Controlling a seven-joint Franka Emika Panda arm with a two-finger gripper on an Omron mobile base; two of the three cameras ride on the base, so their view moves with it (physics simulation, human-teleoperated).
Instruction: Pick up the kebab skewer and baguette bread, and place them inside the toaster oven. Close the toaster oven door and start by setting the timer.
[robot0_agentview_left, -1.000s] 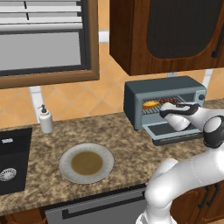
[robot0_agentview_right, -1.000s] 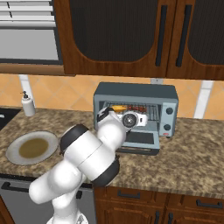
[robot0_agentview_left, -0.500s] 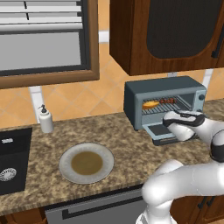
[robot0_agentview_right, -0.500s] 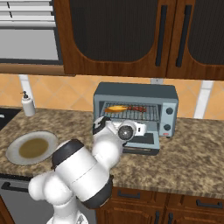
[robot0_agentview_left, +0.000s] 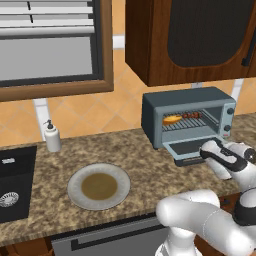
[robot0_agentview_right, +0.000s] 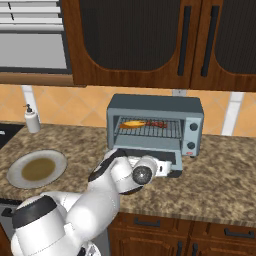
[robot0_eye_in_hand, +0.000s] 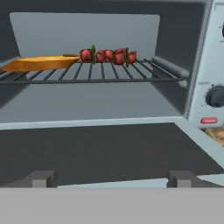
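One speckled brown stone surface (robot0_agentview_left: 135, 155) carries everything. Toward its back edge stands one boxy blue-grey toaster oven (robot0_agentview_left: 187, 117), its opening facing the front edge. Its one dark-glass, blue-grey-framed door (robot0_eye_in_hand: 100, 151) is dropped flat, hinged at the oven's bottom and reaching out toward the front edge of the surface.

One round grey plate with a brown centre (robot0_agentview_left: 99, 186) lies near the front edge, well to the left of the oven. One small white soap bottle (robot0_agentview_left: 52, 136) stands at the back edge, further left, beside a black sink (robot0_agentview_left: 15, 180) at the left end.

One white arm ends in one hand (robot0_eye_in_hand: 111, 178), released and spread wide, grasping nothing, hovering low over the outer edge of the open door.

On the single wire rack (robot0_eye_in_hand: 87, 72) inside the oven lie one small golden-orange baguette loaf (robot0_eye_in_hand: 41, 62) and one thin kebab skewer with red and dark chunks (robot0_eye_in_hand: 108, 55). Both run lengthwise across the oven's width, end to end, the loaf on the left and the skewer on the right, their near ends about touching.

The hand view shows the separate red chunks and a dark knob (robot0_eye_in_hand: 215, 96) above a red mark on the right panel; the base views show the plate, bottle and sink, and the right base view gives two knobs on that panel.
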